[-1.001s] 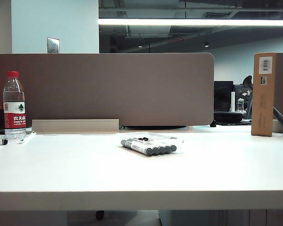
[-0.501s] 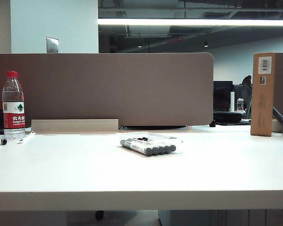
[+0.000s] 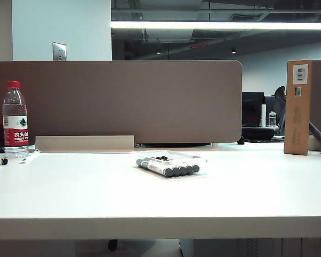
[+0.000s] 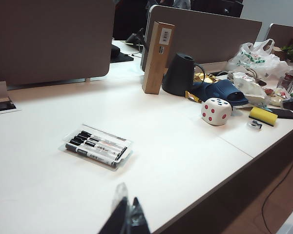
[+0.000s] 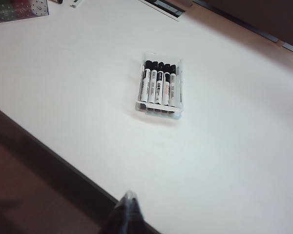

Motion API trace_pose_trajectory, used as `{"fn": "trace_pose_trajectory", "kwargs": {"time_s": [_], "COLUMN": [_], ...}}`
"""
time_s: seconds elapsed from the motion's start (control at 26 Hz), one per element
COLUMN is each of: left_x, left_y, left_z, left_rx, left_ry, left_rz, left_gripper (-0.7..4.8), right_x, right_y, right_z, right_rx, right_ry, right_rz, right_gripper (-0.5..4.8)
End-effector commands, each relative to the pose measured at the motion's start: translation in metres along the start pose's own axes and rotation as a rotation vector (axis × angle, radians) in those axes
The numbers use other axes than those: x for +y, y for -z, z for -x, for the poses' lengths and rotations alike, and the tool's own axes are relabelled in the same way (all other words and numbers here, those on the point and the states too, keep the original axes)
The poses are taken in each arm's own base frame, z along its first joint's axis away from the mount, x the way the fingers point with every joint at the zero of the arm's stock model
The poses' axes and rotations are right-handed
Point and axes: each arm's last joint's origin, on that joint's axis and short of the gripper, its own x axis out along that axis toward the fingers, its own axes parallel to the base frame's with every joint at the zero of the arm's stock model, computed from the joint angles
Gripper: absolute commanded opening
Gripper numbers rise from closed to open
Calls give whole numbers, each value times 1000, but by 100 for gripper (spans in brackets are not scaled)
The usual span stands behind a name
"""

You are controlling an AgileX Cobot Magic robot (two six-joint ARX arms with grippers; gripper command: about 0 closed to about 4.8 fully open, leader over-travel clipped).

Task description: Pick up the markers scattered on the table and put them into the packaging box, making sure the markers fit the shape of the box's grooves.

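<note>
Five markers (image 5: 159, 88) lie side by side in the packaging box (image 5: 159, 109) mid-worktop (image 3: 246, 198), none loose. Left tool (image 4: 126, 218) and right tool (image 5: 128, 209) hang clenched, empty, off the front edge. Packing looks finished; only parking remains.

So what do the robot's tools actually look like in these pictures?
Little shows. The left tool is a pair of slim dark fingers with pale translucent tips, tapering to a point. The right tool looks alike: dark, narrow, pale-tipped. No cables, markings or arm links appear, and the exterior view shows neither arm.
</note>
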Motion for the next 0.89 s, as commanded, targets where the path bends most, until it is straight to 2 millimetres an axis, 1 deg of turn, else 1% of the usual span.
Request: {"fn": "trace_pose_trajectory", "kwargs": {"time_s": [0.04,0.19,0.27,0.31,0.42,0.5,0.54,0.69,0.73,0.77,0.89], "left_x": [0,0,2,3,3,6,10,26,36,42,56], "left_y": [-2,-2,-5,-5,-1,9,18,41,56,67,99], "left_z": [0,0,0,1,-3,-12,-23,-48,-60,-67,-82], "left_rx": [-11,-16,-55,-53,-23,12,5,-59,-99,-117,-130], "left_ry": [1,-15,-132,-251,-324,-340,-340,-387,-417,-438,-473], "left_rz": [-2,-7,-89,-144,-221,-281,-295,-276,-243,-228,-168], "left_gripper": [-5,-6,-5,-5,-5,-5,-5,-5,-5,-5,-5], "right_x": [0,0,0,0,0,0,0,0,0,0,0], "right_y": [-2,-2,-2,-2,-2,-2,-2,-2,-2,-2,-2], "right_z": [1,1,1,1,1,1,1,1,1,1,1], "right_rx": [-17,-17,-17,-18,-18,-18,-18,-18,-18,-18,-18], "right_ry": [2,2,2,2,2,2,2,2,2,2,2], "right_rz": [-18,-18,-18,-18,-19,-18,-19,-19,-19,-19,-19], "right_gripper": [-5,-5,-5,-5,-5,-5,-5,-5,-5,-5,-5]}}
